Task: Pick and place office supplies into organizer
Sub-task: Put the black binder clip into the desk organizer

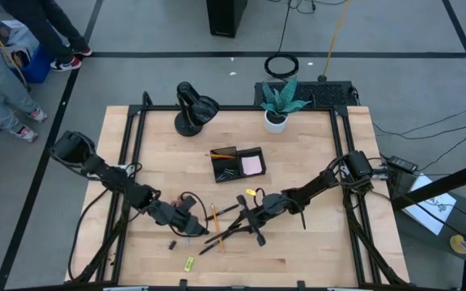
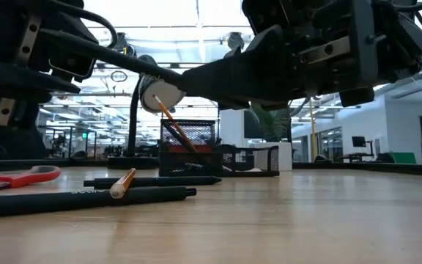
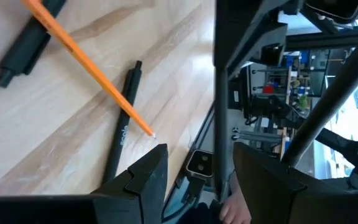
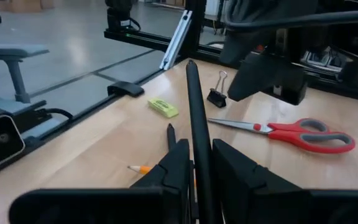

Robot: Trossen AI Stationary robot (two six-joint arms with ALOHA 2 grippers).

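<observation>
From above I see the organizer (image 1: 237, 163), a small black divided tray, near the middle of the table (image 1: 314, 234) with a pink sticky pad (image 1: 252, 165) in one compartment and an orange pencil (image 1: 219, 153) lying across its back section; nearer the front edge, pens and a second pencil (image 1: 214, 218) lie scattered between my two arms, with a yellow-green piece (image 1: 189, 262) and a small black clip (image 1: 171, 243) close to the edge. My right gripper (image 1: 252, 217) reaches low from the right side, closed on a black pen (image 1: 231, 229), while my left gripper (image 1: 192, 226) hangs low just beside the pencil. At table height, two pens (image 2: 86, 198) and a pencil (image 2: 122, 182) lie in front, red scissors (image 2: 20, 177) to one side, the tray behind. My left wrist camera shows those fingers (image 3: 145, 180) parted, gripping nothing, over a pencil (image 3: 92, 68) crossing a pen (image 3: 122, 127). My right wrist camera shows the pen (image 4: 197, 134) clamped between its fingers, with scissors (image 4: 297, 132) beyond
</observation>
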